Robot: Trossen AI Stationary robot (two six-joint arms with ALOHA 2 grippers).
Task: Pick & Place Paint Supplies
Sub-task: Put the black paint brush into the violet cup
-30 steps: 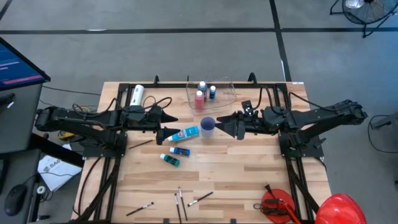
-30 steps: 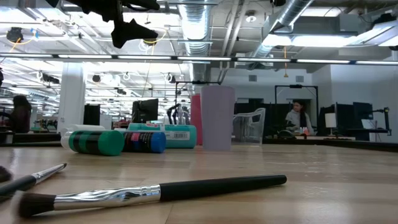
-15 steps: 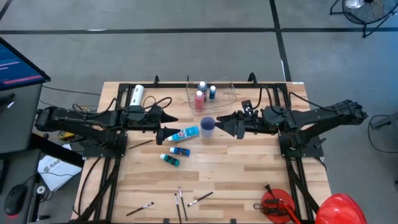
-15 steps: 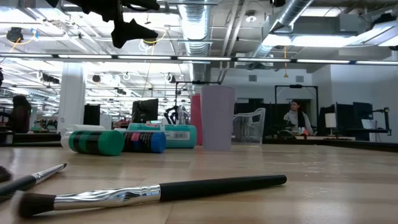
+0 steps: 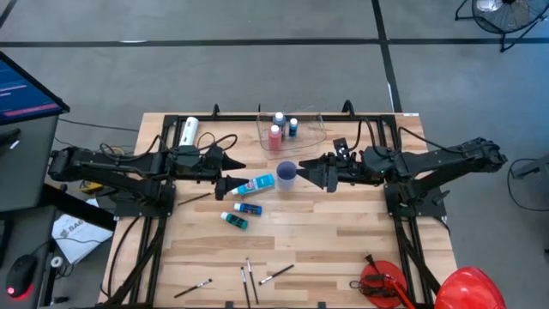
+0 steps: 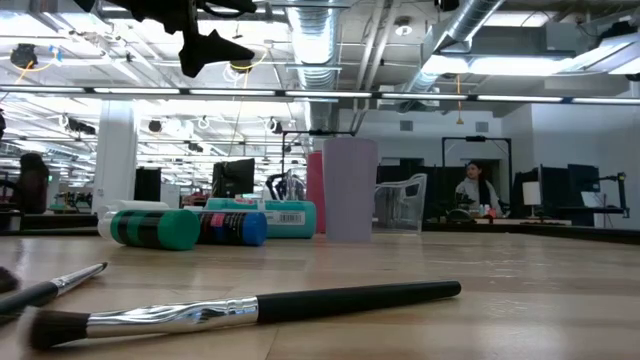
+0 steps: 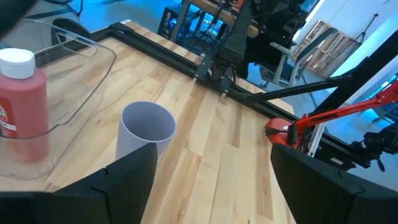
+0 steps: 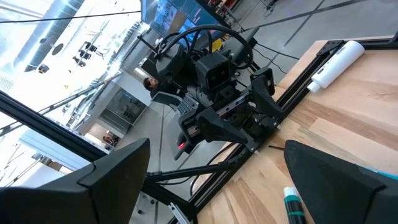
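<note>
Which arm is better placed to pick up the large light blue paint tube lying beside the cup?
Left. The open left gripper hangs right beside the large light blue paint tube; the open right gripper sits beyond the small blue-purple cup.

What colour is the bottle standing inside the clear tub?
Red with a white cap; the red bottle shows best in the left wrist view.

Six paint bottles (image 5: 255,184), five brushes (image 5: 275,274), one cup (image 5: 286,174).
</note>
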